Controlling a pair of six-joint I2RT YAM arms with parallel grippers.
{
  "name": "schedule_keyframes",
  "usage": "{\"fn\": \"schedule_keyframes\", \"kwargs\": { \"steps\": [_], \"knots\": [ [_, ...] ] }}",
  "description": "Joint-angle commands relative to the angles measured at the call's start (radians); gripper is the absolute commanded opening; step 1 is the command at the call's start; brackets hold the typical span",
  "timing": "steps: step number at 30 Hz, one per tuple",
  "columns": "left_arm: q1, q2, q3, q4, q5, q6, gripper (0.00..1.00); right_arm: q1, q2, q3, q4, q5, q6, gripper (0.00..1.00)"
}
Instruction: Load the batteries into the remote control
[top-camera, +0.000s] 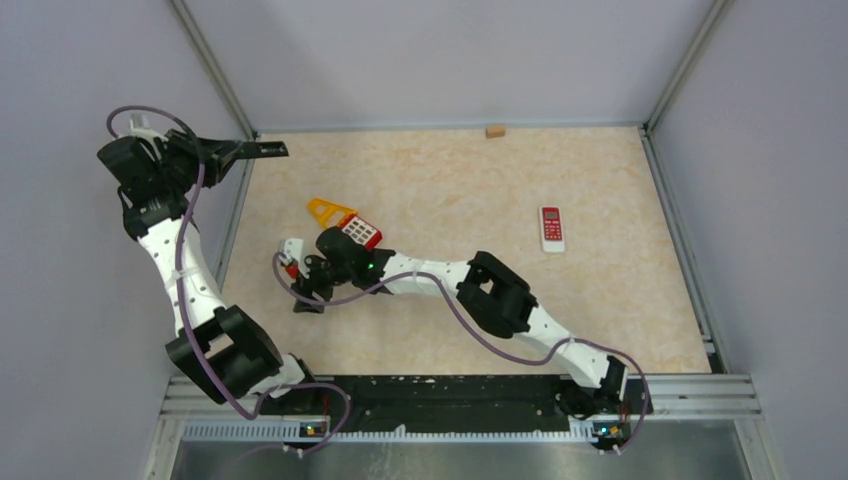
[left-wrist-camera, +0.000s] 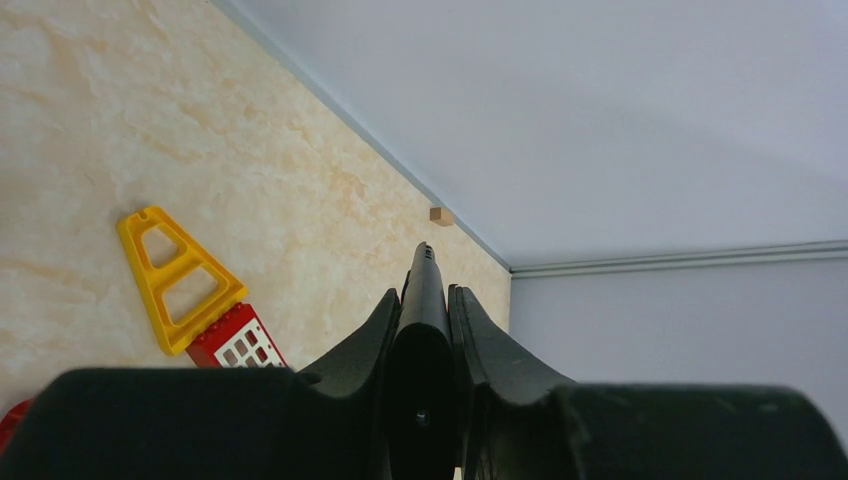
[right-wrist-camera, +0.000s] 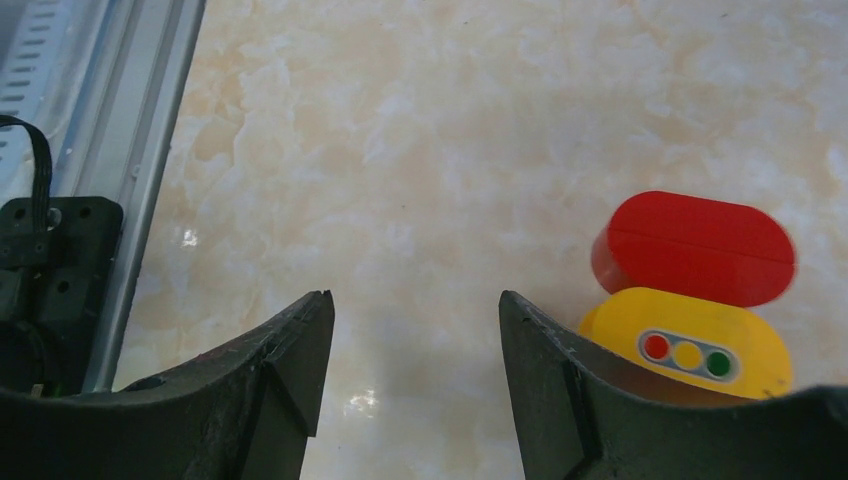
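Between the fingers of my left claw (left-wrist-camera: 428, 300) sits a thin dark stick (left-wrist-camera: 425, 262). The claw is closed tight on it and held up high, off to the side of the counter (top-camera: 450, 180). I think the stick is one of the batteries, but it is so dark against the fingers that I cannot be sure. I can find no other batteries anywhere.

My right claw (right-wrist-camera: 415, 305) is wide open and holds nothing. It hangs low over bare counter. Just beyond it are a red toy piece (right-wrist-camera: 693, 247) and a yellow toy piece (right-wrist-camera: 690, 345) with three little lights painted on it.

The remote control (top-camera: 552, 229) is red and white and lies flat with its buttons up. It is far off to the right of the right claw, and farther from the left one. Neither claw touches it.

So I judge the job is near its start: one battery may be picked up, and none is in. Next, I think the right claw must go to the remote and turn it over, since no battery door shows on the top side.

The counter is a pale, shiny, marble-like sheet. Below and right of the left claw lie a yellow triangle frame (left-wrist-camera: 170, 275) and a red brick (left-wrist-camera: 238, 342). Ahead of the claw, a small wooden block (left-wrist-camera: 441, 215) sits by the back edge. Plain grey walls (top-camera: 450, 60) stand all around.
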Motion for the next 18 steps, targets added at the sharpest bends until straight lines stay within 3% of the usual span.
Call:
{"fn": "schedule_keyframes", "kwargs": {
  "steps": [1,18],
  "knots": [
    [0.011,-0.011,-0.006,0.072,0.048,-0.010,0.00,-0.036,0.071,0.118,-0.030,-0.131,0.046,0.62],
    [0.015,-0.021,-0.052,0.147,0.090,-0.071,0.00,-0.074,0.179,0.233,-0.115,-0.047,-0.044,0.63]
  ]
}}
